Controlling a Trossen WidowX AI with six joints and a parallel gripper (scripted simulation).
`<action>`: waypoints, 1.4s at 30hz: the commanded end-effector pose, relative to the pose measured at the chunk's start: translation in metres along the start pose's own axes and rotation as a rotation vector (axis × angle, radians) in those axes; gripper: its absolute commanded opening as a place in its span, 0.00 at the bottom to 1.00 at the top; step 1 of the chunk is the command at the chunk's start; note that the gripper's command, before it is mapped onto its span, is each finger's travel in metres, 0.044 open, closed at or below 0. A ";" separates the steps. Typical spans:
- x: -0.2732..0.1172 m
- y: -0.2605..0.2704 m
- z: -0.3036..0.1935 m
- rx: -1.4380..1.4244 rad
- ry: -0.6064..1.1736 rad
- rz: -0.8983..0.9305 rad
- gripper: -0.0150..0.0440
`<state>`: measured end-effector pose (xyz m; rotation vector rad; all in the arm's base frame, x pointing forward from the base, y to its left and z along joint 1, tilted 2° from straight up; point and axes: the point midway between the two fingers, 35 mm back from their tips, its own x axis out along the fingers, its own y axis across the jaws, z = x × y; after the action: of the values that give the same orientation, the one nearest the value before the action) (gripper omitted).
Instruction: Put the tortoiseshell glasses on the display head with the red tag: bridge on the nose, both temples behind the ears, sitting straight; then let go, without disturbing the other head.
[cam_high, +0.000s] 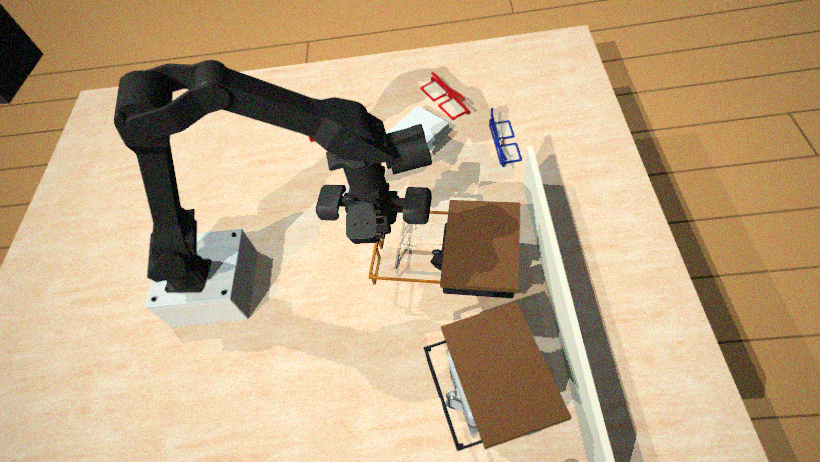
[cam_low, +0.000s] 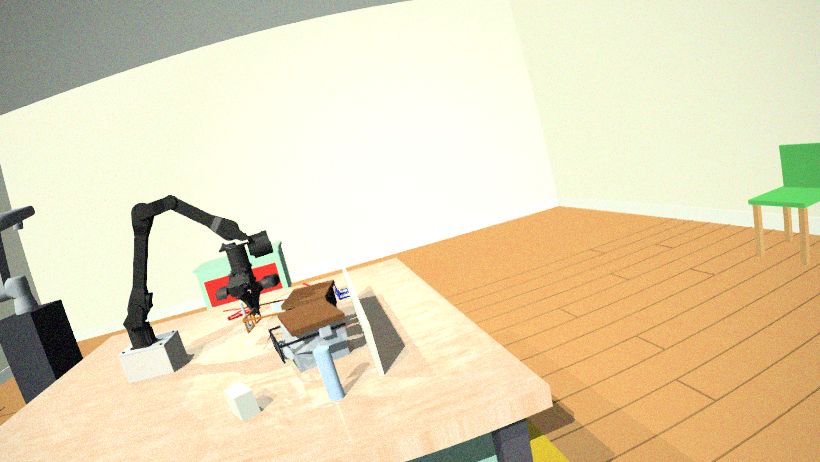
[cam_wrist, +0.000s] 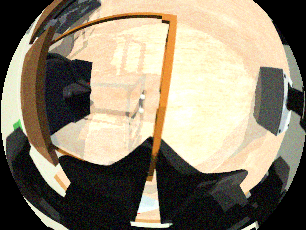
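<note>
The tortoiseshell glasses (cam_high: 407, 280) (cam_wrist: 166, 75) are orange-brown, held up with their temples pointing at the dark head (cam_high: 437, 259) (cam_wrist: 60, 92). My gripper (cam_low: 254, 313) (cam_wrist: 154, 141) is shut on the middle of their front frame. The temple ends reach the near edge of the head's brown top (cam_high: 482, 246); how they lie against its sides is hidden. The front frame is well apart from the nose. A tiny red mark shows by this head in the wrist view; the tag is not clear. The other head (cam_low: 315, 352) is grey and wears black glasses (cam_high: 441, 393).
A pale upright panel (cam_high: 565, 286) (cam_low: 364, 321) stands behind both heads. Red glasses (cam_high: 454, 106), blue glasses (cam_high: 498, 141) and a pale box (cam_high: 416, 121) lie to one side. A light blue cylinder (cam_low: 328, 373) and a white block (cam_low: 242, 401) stand in front of the grey head in the exterior view.
</note>
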<state>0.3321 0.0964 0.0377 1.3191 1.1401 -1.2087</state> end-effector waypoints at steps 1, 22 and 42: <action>-0.001 0.007 0.001 -0.001 -0.003 0.005 0.25; 0.000 0.033 0.001 -0.001 -0.003 0.007 0.25; -0.001 0.058 0.001 -0.001 -0.003 0.009 0.25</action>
<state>0.3845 0.0917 0.0410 1.3202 1.1346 -1.2063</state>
